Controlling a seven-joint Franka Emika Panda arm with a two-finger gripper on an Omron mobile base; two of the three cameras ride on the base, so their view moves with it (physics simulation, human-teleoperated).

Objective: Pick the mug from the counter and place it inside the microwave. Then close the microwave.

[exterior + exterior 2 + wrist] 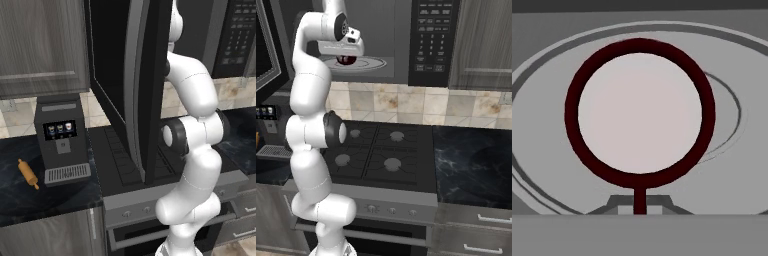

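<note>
The small squat mug (640,114), dark red outside with a smooth white inside, is sitting under the hand inside the large black microwave (406,45), over its round grey turntable plate (372,63), whose raised rings are curving around the mug in the hand view. From above, the mug's rim is showing as a thick dark red circle, with its thin handle pointing down toward the gripper (640,210). The gripper's jaws are pressing together on that handle. In the right base view, the glossy white arm is reaching into the open cavity beside the button keypad, the mug (346,60) showing just beneath the hand. Below, the black gas stovetop (381,150) is lying flat beside the black marble-look counter (471,160) with faint white veins.
</note>
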